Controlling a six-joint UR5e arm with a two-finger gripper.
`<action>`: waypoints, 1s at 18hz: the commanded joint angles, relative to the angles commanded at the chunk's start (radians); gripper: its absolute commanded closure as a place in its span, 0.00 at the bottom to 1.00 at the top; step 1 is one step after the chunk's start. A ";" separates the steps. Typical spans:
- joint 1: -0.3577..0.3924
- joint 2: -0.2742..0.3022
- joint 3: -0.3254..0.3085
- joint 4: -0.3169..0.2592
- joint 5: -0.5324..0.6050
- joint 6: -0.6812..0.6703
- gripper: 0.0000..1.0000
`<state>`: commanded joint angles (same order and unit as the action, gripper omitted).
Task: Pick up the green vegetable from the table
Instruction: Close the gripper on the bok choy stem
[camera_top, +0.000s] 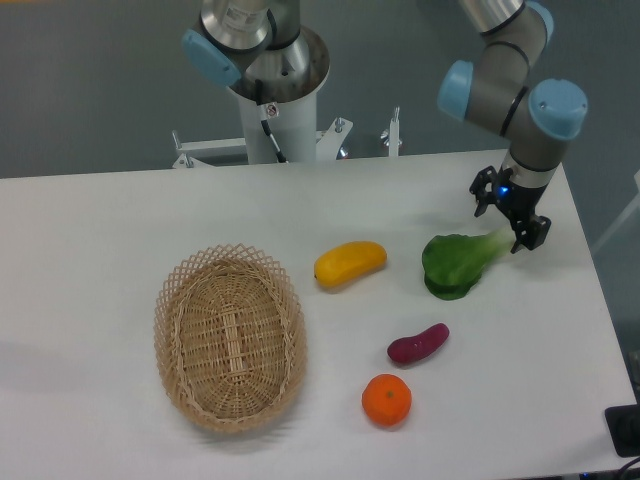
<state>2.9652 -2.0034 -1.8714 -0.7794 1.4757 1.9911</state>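
The green vegetable (455, 262) lies on the white table (100, 230) at the right, dark leaves toward the left and its pale stem pointing up-right. My gripper (506, 222) hangs open just above the stem end, one dark finger (482, 198) on the far side and the other on the near right side. The tip of the stem is hidden behind the gripper. Nothing is held between the fingers.
A yellow fruit (350, 263) lies left of the vegetable. A small purple eggplant piece (418, 343) and an orange (387, 399) sit nearer the front. A wicker basket (230, 335) stands at the left. The table's right edge runs close to the gripper.
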 joint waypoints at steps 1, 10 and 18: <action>-0.002 -0.002 -0.003 0.014 0.000 0.000 0.04; 0.000 0.000 -0.003 0.017 0.002 0.008 0.52; 0.005 0.032 0.031 0.008 0.000 0.011 0.61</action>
<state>2.9698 -1.9712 -1.8408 -0.7716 1.4757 2.0018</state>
